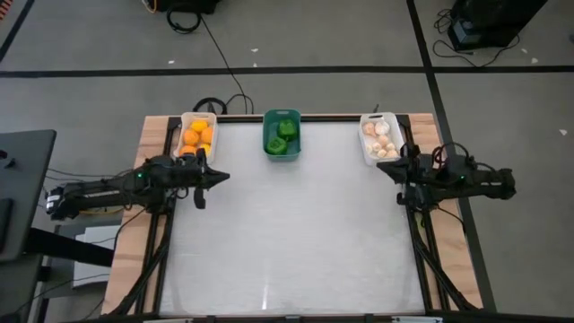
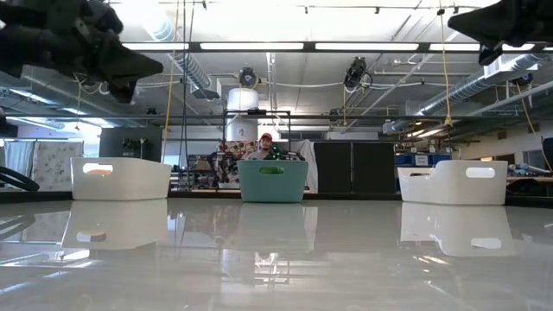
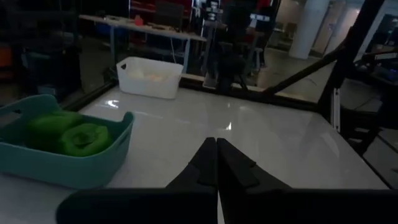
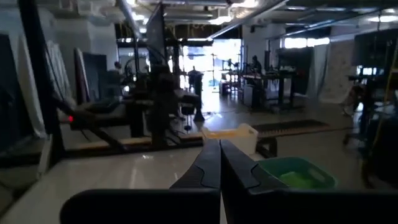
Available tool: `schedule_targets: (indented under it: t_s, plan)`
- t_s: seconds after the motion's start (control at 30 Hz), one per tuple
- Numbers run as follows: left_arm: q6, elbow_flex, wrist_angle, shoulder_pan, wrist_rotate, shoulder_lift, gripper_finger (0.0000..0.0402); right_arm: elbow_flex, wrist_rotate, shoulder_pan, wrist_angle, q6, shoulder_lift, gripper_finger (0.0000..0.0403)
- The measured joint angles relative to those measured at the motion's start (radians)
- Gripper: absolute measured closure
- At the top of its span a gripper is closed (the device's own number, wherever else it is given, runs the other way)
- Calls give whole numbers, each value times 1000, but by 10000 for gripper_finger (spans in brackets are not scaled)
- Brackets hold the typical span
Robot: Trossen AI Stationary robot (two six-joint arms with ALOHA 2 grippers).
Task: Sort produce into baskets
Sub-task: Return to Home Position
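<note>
Dark fingers pressed together and holding nothing, the left gripper [image 3: 216, 142] hangs above the left side of the white table [image 1: 296, 242], pointing inward. The right gripper [image 4: 220, 144] mirrors it over the right side, its jaws likewise closed on nothing. All the produce sits in three bins lined along the table's far edge. Orange and yellow fruits [image 1: 197, 136] fill the left white bin [image 1: 184, 124]. Green peppers [image 1: 283, 136] lie in the teal bin [image 1: 266, 135] at the centre. Pale garlic bulbs [image 1: 380, 139] rest in the right white bin [image 1: 365, 144]. Each gripper hovers just nearer than the white bin on its own side and touches nothing (the level view shows both arms high above the tabletop). The three bins stand well apart from one another. Black cables [image 1: 215, 103] trail off the far edge onto the grey floor. Beyond the teal bin, a person in a red cap [image 2: 265, 138] shows in the workshop behind.
</note>
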Motion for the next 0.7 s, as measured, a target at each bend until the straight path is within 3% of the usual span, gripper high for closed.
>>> schedule_targets:
  t_s: [0.3, 0.5, 0.7]
  plan:
    - [-71, -102, -18, -1, -25, -140, 401, -78, -84, 0, 117, 23, 0, 400]
    - [-84, -110, -28, -5, -21, -180, 401, -116, -113, 0, 170, 25, 0, 400]
    - [-66, -110, -139, -5, -31, -246, 401, -121, -117, 0, 172, -2, 0, 401]
